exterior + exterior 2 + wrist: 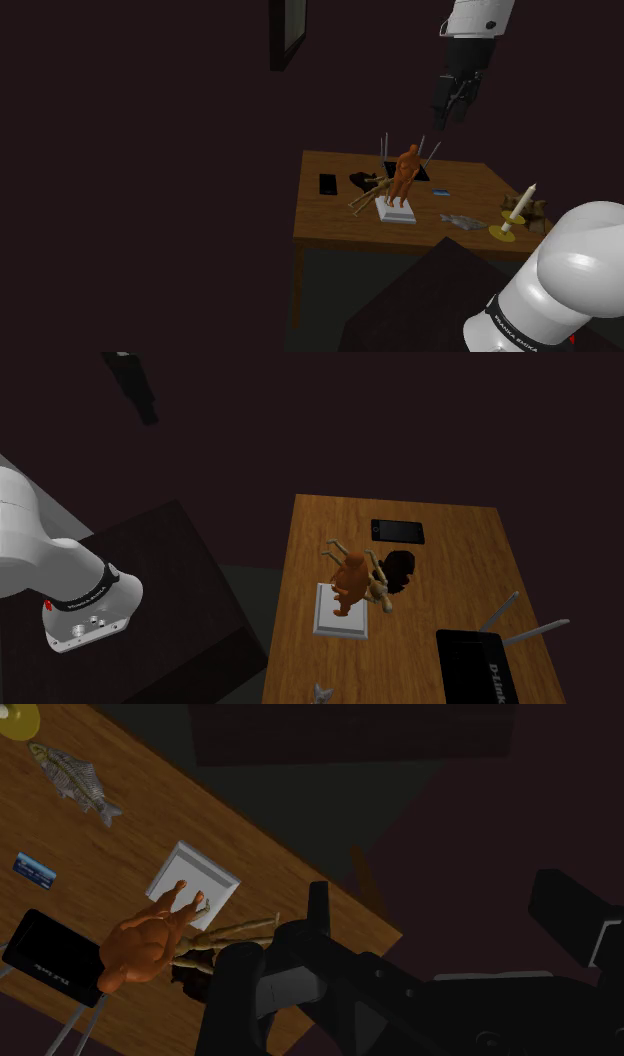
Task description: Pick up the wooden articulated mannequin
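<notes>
The wooden articulated mannequin (364, 196) lies on the brown wooden table (330, 225), tan limbs spread, right beside an orange figure (405, 172) that stands on a white base (396, 210). In the second exterior view the mannequin (378, 589) is partly hidden behind the orange figure (350, 577). My black gripper (450, 118) hangs high above the table's far side, open and holding nothing, well clear of everything; it also appears as the gripper (143, 407) at the second exterior view's upper left. From the wrist, the mannequin (228, 939) lies beyond the fingers (315, 909).
A black phone (328, 184), a dark lump (362, 180), a black router with antennas (422, 166), a small blue card (440, 192), a grey fish (462, 220) and a white candle on a yellow holder (514, 214) share the table. The dark stand (420, 300) sits in front.
</notes>
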### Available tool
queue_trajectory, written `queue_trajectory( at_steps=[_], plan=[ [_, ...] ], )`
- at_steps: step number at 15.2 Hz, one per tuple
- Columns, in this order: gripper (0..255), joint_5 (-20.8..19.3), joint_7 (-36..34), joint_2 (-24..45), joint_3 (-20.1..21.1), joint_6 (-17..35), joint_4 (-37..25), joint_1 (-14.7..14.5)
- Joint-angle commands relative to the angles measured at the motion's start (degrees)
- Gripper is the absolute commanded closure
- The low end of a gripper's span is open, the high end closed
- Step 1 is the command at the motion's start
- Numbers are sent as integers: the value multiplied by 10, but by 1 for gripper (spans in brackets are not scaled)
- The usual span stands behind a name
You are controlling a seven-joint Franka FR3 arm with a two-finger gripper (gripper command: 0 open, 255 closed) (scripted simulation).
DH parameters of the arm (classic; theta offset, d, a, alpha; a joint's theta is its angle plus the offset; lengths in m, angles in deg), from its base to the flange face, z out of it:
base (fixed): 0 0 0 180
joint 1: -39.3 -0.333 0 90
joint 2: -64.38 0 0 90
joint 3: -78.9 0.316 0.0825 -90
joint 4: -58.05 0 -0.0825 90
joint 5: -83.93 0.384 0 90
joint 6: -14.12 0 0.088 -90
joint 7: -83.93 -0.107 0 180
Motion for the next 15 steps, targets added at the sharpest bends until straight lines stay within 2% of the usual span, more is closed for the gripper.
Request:
queue_trajectory(
  at_steps=[1,8,15],
  plan=[
    [0,0,0,0,0,0,0,0],
    [0,-19,-14,128,-7,100,-6,19],
    [0,-37,-31,271,-18,180,-47,36]
  ],
)
